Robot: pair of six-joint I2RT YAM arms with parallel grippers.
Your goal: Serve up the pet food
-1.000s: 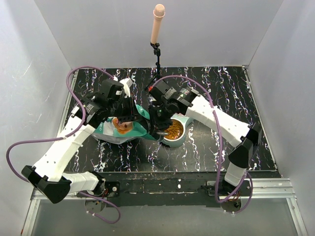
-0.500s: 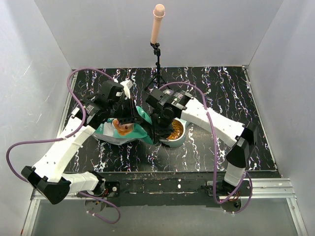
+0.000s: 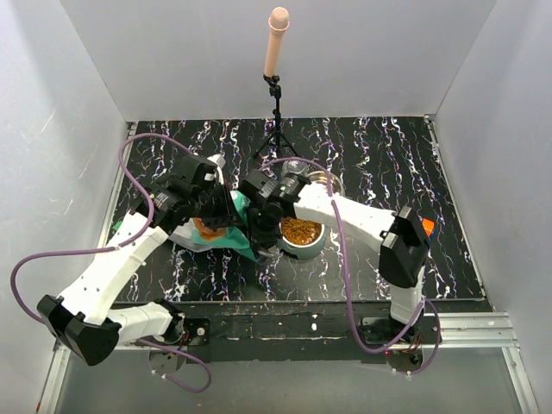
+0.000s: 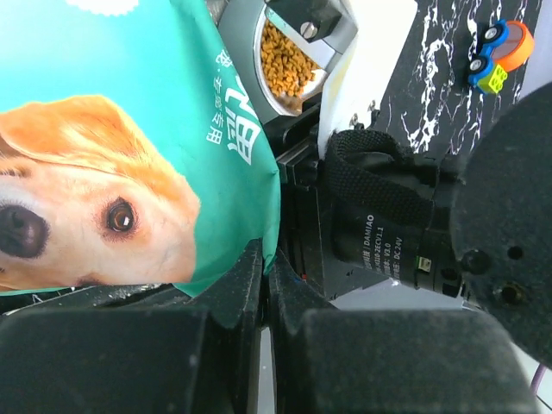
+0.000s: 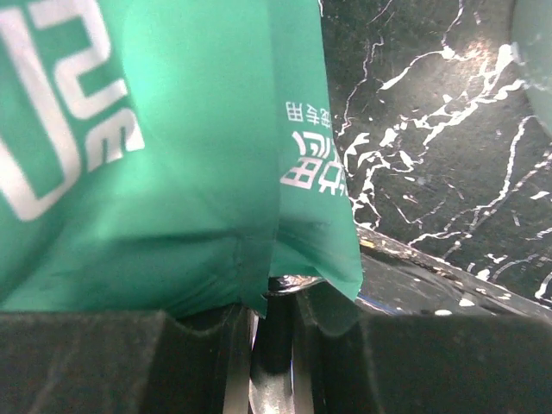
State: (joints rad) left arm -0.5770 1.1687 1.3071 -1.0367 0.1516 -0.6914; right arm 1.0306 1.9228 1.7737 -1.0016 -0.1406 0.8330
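The teal-green pet food bag [image 3: 207,231] with a dog's face lies tilted on the black marbled table, left of a grey-green bowl [image 3: 304,251]. The bowl holds brown kibble [image 3: 302,230]. My left gripper [image 3: 226,207] is shut on the bag's edge; the left wrist view shows the bag [image 4: 129,112] pinched at my gripper [image 4: 266,263], with the bowl [image 4: 246,52] and kibble [image 4: 285,60] beyond. My right gripper [image 3: 261,226] is shut on the handle of a metal scoop, low in the right wrist view [image 5: 263,302]. The bag's mouth is hidden.
A tripod [image 3: 276,129] with a beige cylinder [image 3: 278,39] stands at the back centre. A metal dish [image 3: 321,178] sits behind the bowl. A small orange toy [image 3: 427,227] lies right of it, also seen in the left wrist view [image 4: 496,56]. White walls enclose the table.
Both grippers have moved down. The right arm has swung further left over the bowl, and the bag sits lower and flatter.
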